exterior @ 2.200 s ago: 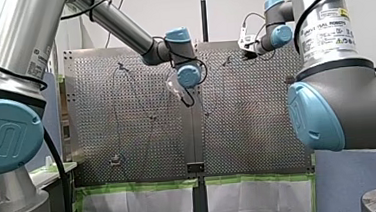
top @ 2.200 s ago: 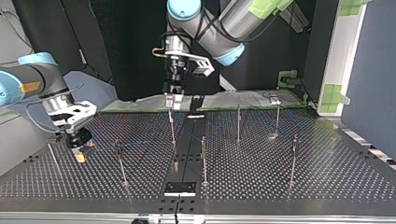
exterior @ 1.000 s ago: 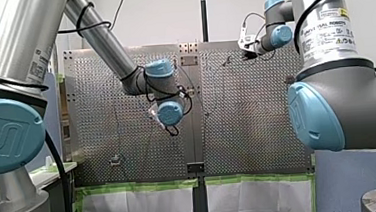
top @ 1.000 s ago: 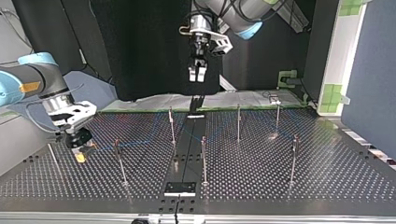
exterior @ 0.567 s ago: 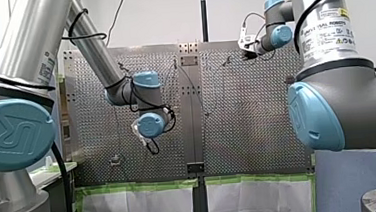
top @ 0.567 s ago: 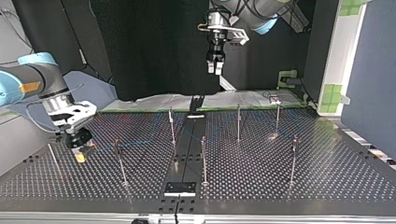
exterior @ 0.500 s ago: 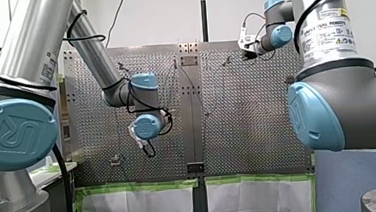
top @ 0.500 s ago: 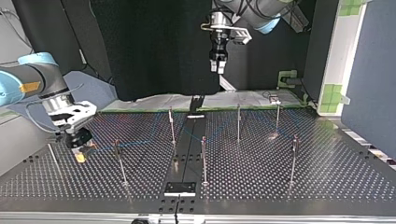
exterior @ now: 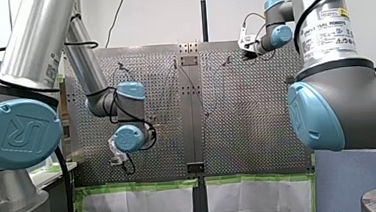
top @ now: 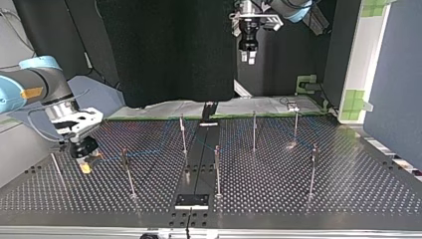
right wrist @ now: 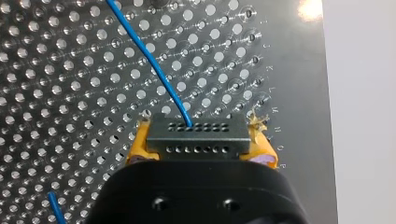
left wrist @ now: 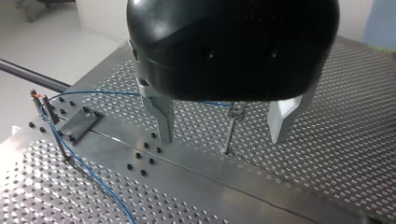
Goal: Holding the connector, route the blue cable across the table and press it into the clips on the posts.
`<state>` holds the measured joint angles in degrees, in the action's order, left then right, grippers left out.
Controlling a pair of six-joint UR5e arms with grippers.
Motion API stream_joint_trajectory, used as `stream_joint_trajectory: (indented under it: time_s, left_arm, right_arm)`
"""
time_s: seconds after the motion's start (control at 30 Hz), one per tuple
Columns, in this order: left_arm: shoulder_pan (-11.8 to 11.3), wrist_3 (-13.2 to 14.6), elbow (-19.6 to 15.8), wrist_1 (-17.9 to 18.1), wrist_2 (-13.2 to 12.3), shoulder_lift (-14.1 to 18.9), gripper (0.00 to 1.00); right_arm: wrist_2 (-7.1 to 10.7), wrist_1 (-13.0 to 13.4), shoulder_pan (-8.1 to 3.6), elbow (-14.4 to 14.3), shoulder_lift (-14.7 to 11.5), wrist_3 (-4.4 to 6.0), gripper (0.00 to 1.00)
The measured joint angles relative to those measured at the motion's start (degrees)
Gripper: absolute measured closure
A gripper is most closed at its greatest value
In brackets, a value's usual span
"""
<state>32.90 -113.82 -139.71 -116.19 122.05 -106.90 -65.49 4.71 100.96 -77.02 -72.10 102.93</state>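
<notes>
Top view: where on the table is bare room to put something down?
Bare: the table between the middle near post and the right near post, and beyond it to the edge. Crowded: the view's left, where my right pincer holds the connector and the cable runs.

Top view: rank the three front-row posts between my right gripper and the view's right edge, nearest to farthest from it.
1. Left post, just beside my right gripper at the view's left.
2. Middle post, by the dark centre strip.
3. Right post, near the view's right edge.
</notes>
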Motion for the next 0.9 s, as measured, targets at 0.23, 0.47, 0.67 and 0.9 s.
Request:
stream_joint_trajectory:
  time_s: [0.23,0.47,0.67,0.9]
  left_arm:
    - [-0.01,0.92,-3.48,1.58,-0.05,0.0,0.0]
    - [-0.01,1.05,-4.25,1.9,-0.1,0.0,0.0]
    - [-0.01,1.06,-4.26,1.92,-0.1,0.0,0.0]
    - [-0.01,1.06,-4.27,1.92,-0.1,0.0,0.0]
  right_arm:
    - [0.0,0.0,0.0,0.0,0.0,0.0,1.0]
    - [0.0,-0.01,0.0,0.0,0.0,0.0,1.0]
    - [0.0,-0.01,0.0,0.0,0.0,0.0,1.0]
    - [0.0,0.0,0.0,0.0,0.0,0.0,1.0]
